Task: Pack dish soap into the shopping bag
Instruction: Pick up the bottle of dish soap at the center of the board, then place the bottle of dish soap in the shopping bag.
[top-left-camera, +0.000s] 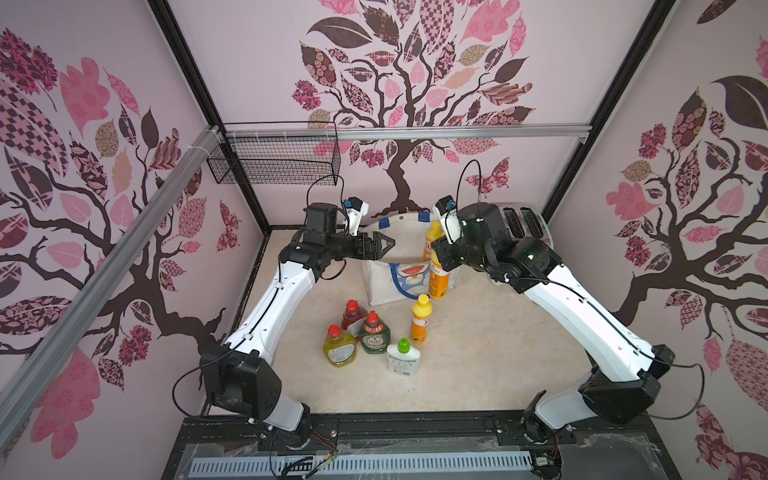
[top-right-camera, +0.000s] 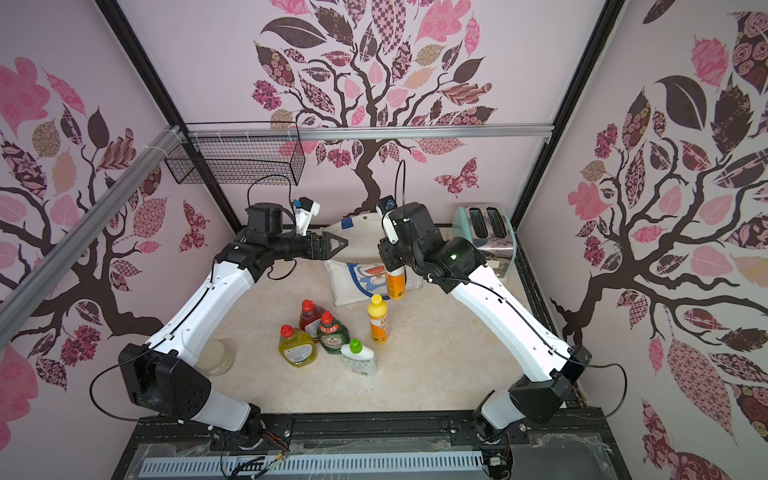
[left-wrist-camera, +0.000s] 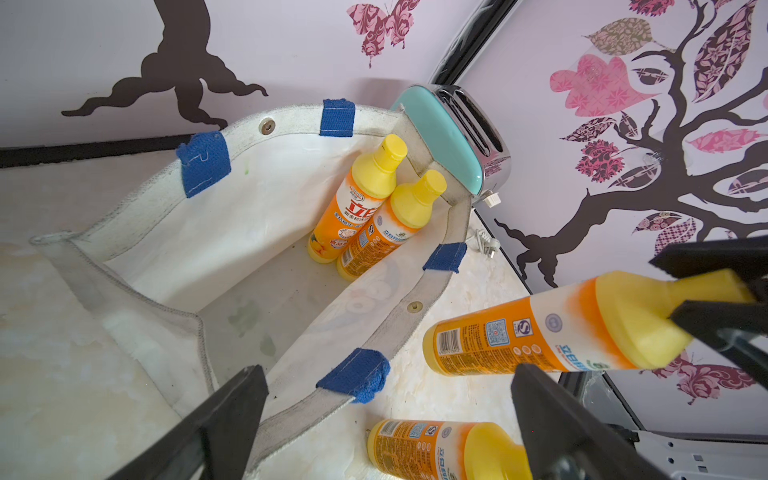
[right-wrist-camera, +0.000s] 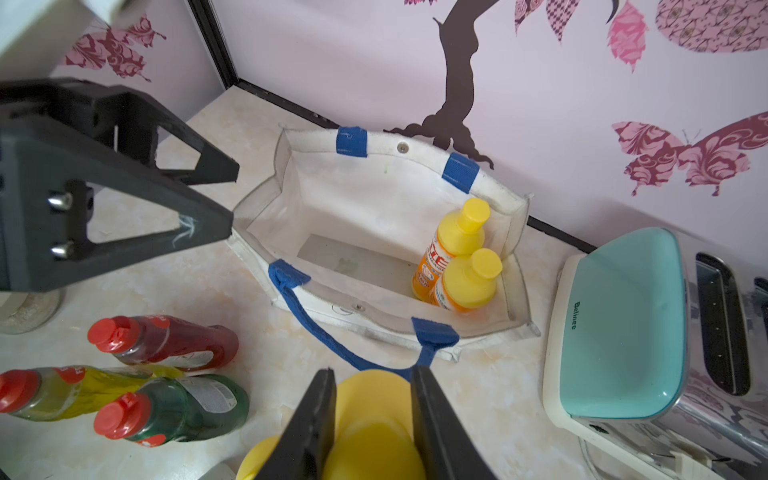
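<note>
Your right end effector is pinching an orange bottle by its cap for upright lowering into the shopping bag; your left end effector is hovering spread.

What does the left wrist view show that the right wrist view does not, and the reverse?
Left wrist only: the orange body of the held bottle and another orange bottle on the table. Right wrist only: three red-capped bottles. Both: the bag with two orange bottles inside, the toaster, and the right tool gripping the held bottle by its cap.
</note>
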